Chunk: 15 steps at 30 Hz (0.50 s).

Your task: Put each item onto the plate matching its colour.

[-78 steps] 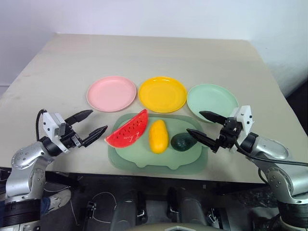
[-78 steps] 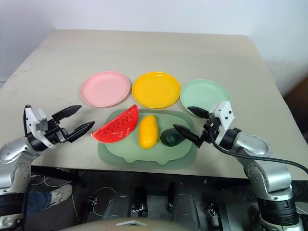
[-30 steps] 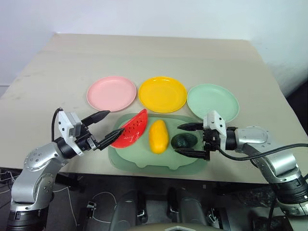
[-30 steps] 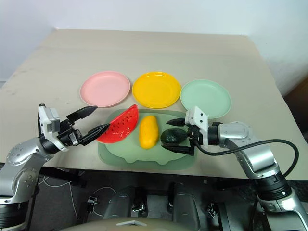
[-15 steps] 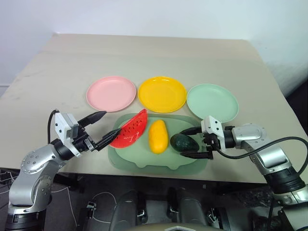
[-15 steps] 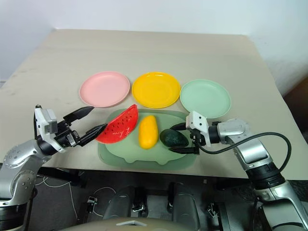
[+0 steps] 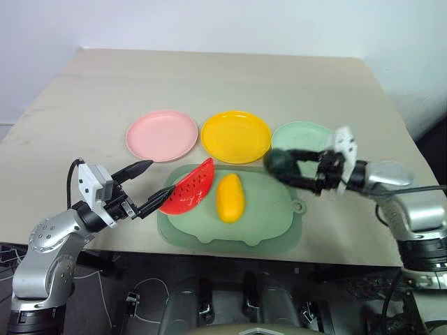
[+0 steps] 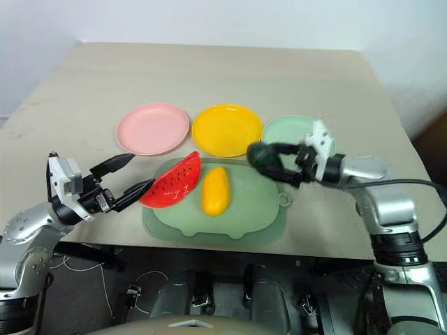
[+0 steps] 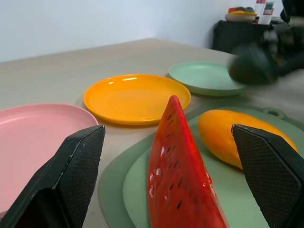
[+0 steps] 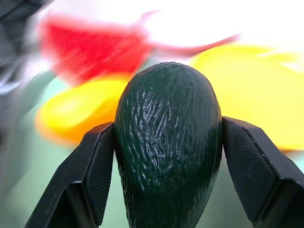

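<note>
Head view: three plates line up mid-frame, pink plate [image 7: 162, 135], yellow plate [image 7: 236, 136], pale green plate [image 7: 304, 137]. Two toys sit on the green mat [image 7: 230, 218]: watermelon wedge [image 7: 187, 188] and mango [image 7: 230, 197]. No writing readable. The table [image 7: 216, 77] is bare in the upper frame.

Left wrist view: left gripper [image 9: 168, 164] spread wide, flanking the wedge.

Right wrist view: right gripper [image 10: 167, 164] clamped on the one avocado [image 10: 167, 159], airborne right of centre.

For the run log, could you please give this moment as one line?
right gripper: shut on avocado, lifted | left gripper: open, straddling watermelon | mango: on mat
</note>
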Each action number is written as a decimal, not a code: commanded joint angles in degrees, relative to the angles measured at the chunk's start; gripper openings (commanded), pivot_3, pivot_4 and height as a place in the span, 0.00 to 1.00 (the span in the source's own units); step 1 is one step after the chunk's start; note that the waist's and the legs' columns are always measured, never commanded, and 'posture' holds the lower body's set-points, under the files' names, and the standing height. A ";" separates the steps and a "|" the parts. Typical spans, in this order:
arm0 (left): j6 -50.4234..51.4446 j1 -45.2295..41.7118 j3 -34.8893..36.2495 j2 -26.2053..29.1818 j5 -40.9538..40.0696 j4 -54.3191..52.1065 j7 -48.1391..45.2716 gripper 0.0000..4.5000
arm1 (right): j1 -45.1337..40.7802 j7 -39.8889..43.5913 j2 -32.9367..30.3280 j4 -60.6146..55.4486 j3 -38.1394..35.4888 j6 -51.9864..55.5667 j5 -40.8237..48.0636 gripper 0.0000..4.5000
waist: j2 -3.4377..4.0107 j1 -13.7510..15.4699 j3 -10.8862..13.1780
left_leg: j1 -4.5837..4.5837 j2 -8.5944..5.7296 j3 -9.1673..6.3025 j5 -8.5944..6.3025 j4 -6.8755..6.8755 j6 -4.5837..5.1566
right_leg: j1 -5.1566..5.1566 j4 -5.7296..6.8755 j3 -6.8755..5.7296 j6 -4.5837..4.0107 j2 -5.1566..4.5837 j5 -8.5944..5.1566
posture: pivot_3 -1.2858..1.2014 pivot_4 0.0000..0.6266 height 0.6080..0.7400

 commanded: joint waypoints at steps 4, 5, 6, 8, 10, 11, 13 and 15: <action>-1.55 0.73 1.27 -0.06 -0.13 -0.59 -0.17 1.00 | -7.11 -5.87 -1.44 10.85 -0.80 3.13 -3.85 0.69 | 0.01 -0.15 0.00 | -0.01 0.00 0.02 0.00 -0.03 0.00 | -0.03 0.01 0.00 0.00 0.02 0.00 | 0.52 0.24 0.67; -1.63 0.69 1.24 -0.10 -0.11 -0.48 -0.22 1.00 | -8.86 -6.37 -1.40 13.79 -0.11 2.89 -5.11 0.69 | 0.02 -0.16 0.01 | -0.01 0.00 0.03 0.00 -0.04 0.00 | -0.04 0.02 0.00 0.00 0.02 0.00 | 0.52 0.24 0.67; -1.72 0.59 1.15 -0.12 -0.04 -0.36 -0.25 1.00 | -10.41 -6.80 -1.28 16.40 0.53 2.32 -6.39 0.69 | 0.04 -0.19 0.02 | -0.03 0.00 0.05 0.01 -0.04 0.00 | -0.06 0.04 0.00 0.00 0.02 0.00 | 0.52 0.24 0.67; -1.92 0.25 0.91 -0.13 0.12 -0.13 -0.31 1.00 | -13.33 -7.42 -1.00 21.47 2.22 1.23 -9.07 0.69 | 0.05 -0.27 0.03 | -0.04 0.00 0.08 0.01 -0.02 -0.01 | -0.07 0.11 0.01 0.00 0.02 0.00 | 0.52 0.24 0.67; -2.10 -0.17 0.79 -0.09 0.16 0.24 -0.29 1.00 | -15.71 -7.51 -0.45 25.96 4.04 0.07 -11.58 0.69 | 0.05 -0.33 0.03 | -0.05 0.00 0.11 0.01 0.03 -0.01 | -0.12 0.22 0.03 0.00 0.00 0.00 | 0.52 0.24 0.67; -2.14 -0.31 0.76 -0.06 0.14 0.39 -0.30 1.00 | -16.75 -7.51 -0.19 27.79 5.07 -0.48 -12.85 0.69 | 0.05 -0.34 0.03 | -0.04 0.00 0.11 0.01 0.04 -0.01 | -0.11 0.24 0.03 0.00 0.00 0.00 | 0.52 0.24 0.67; -2.22 -0.52 0.64 0.00 0.18 0.60 -0.33 1.00 | -18.74 -8.23 0.34 31.15 6.67 -1.38 -15.35 0.69 | 0.05 -0.36 0.03 | -0.04 0.01 0.11 0.02 0.04 -0.02 | -0.13 0.26 0.03 0.01 0.00 0.00 | 0.52 0.24 0.67; -2.29 -0.62 0.54 0.03 0.23 0.73 -0.36 1.00 | -20.72 -9.29 0.92 35.03 7.84 -2.19 -17.65 0.69 | 0.05 -0.36 0.03 | -0.05 0.01 0.11 0.02 0.04 -0.02 | -0.15 0.27 0.03 0.01 0.00 0.00 | 0.52 0.24 0.67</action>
